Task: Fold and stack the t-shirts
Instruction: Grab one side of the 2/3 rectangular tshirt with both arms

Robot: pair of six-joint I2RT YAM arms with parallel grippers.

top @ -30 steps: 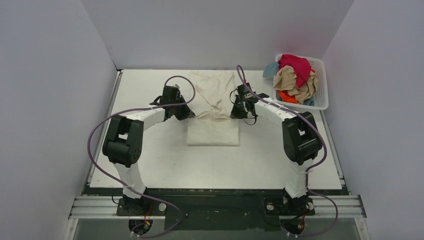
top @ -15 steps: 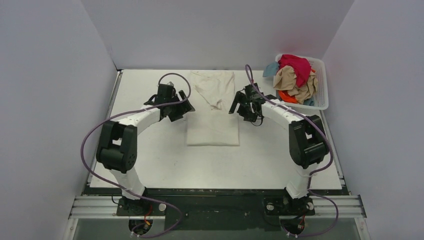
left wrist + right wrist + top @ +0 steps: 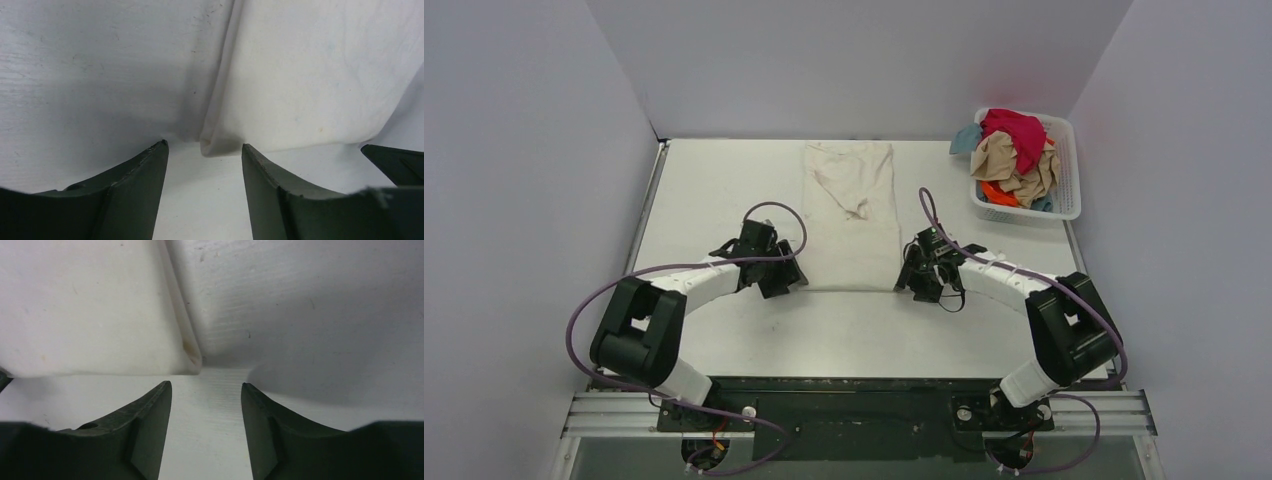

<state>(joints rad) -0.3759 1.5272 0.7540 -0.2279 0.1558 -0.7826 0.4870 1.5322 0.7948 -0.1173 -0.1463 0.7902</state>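
Now both arms have drawn back toward me from the shirt's middle. My left hand sits low at the near left corner of the cream-white t-shirt, and my right hand at its near right corner. Each hand is spread wide and grips nothing; the corners lie just ahead of the fingertips. The hump seen a second ago is gone. The shirt lies flat on the counter as a narrow strip, its long axis running away from me. Far right, the basket holds the heaped t-shirts.
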